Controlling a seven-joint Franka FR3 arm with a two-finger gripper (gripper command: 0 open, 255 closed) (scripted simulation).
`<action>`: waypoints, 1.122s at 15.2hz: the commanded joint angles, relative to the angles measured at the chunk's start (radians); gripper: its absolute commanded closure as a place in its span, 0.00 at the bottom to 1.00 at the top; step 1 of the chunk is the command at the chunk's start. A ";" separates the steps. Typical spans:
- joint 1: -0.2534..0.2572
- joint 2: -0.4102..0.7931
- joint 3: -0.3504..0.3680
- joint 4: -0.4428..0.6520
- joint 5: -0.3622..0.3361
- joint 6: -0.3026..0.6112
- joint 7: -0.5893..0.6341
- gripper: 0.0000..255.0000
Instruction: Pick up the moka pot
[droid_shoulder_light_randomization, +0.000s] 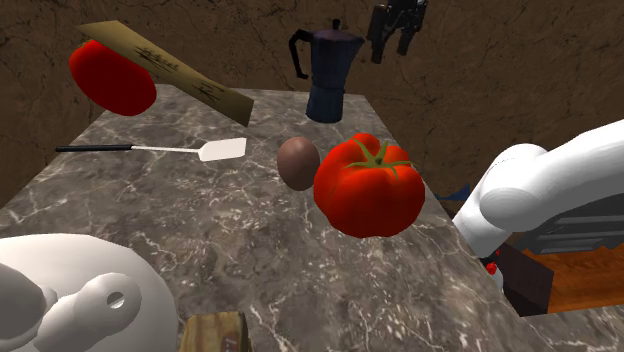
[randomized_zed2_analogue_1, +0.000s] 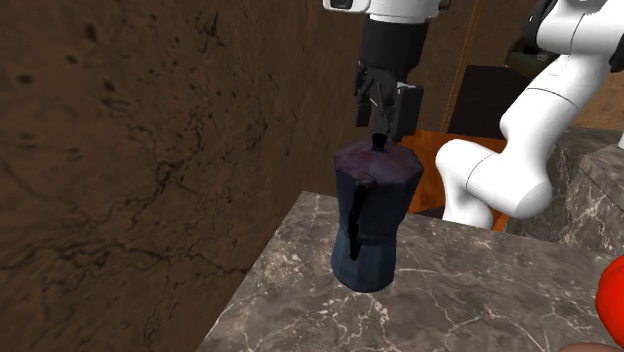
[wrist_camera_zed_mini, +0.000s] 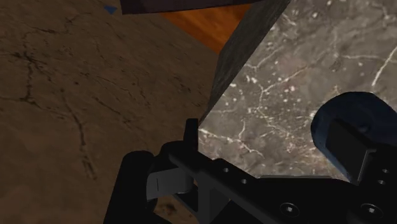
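The gripper (randomized_zed2_analogue_1: 386, 115) is hovering up off to the side of the dark blue moka pot (randomized_zed2_analogue_1: 372, 215), its fingers standing apart and clasping nothing, so the grasp is not yet made. The pot is sitting upright on the marble counter (randomized_zed2_analogue_1: 480, 290), close to its corner beside the brown wall, apart from the big tomato (droid_shoulder_light_randomization: 368, 185) and the egg (droid_shoulder_light_randomization: 298, 162). By my reckoning the approach is still under way, and the descent, the closing on the pot and the lift are all left to do
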 joint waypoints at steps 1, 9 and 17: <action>0.008 0.059 0.024 0.079 0.019 -0.020 0.024 0.00; 0.032 0.300 0.108 0.467 0.058 -0.158 0.112 0.00; 0.044 0.373 0.138 0.551 0.065 -0.164 0.147 0.00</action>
